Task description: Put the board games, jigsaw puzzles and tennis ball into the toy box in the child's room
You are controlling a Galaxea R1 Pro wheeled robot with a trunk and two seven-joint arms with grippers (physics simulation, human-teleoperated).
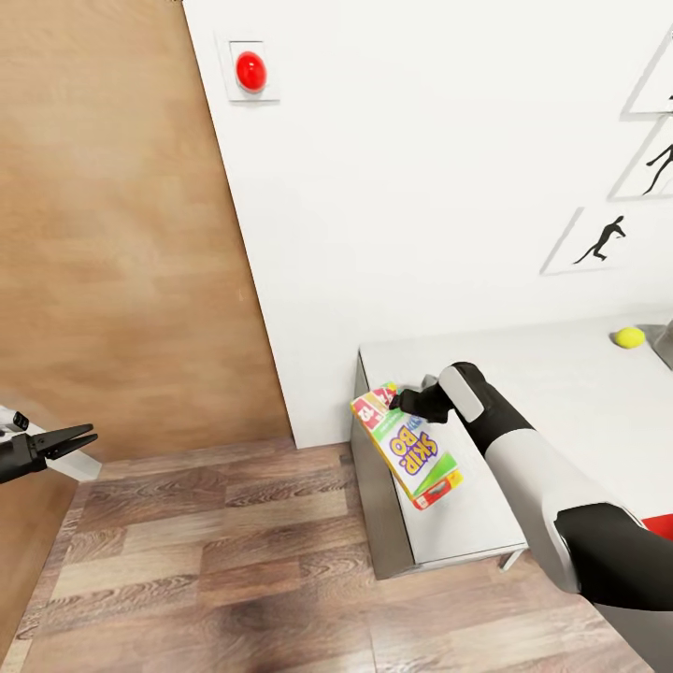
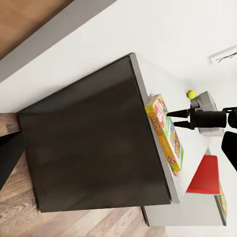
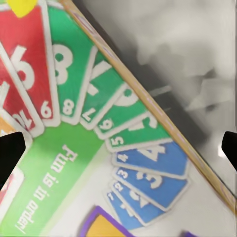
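Multicoloured Skip-Bo box (image 1: 408, 447) was seen directly under right pincer (image 1: 404, 404), long axis near-to-far | hold undeterminable | left pincer (image 1: 82, 437) open, well left.

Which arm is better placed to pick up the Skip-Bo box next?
Right: the right gripper sits at the Skip-Bo box on the table; the left gripper hangs away over the floor.

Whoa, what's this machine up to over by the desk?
The robot's right gripper is at the top edge of a Skip-Bo game box lying near the end of the pale table; whether it has gripped it is unclear. The left gripper hangs over the floor. A tennis ball sits farther along the table.
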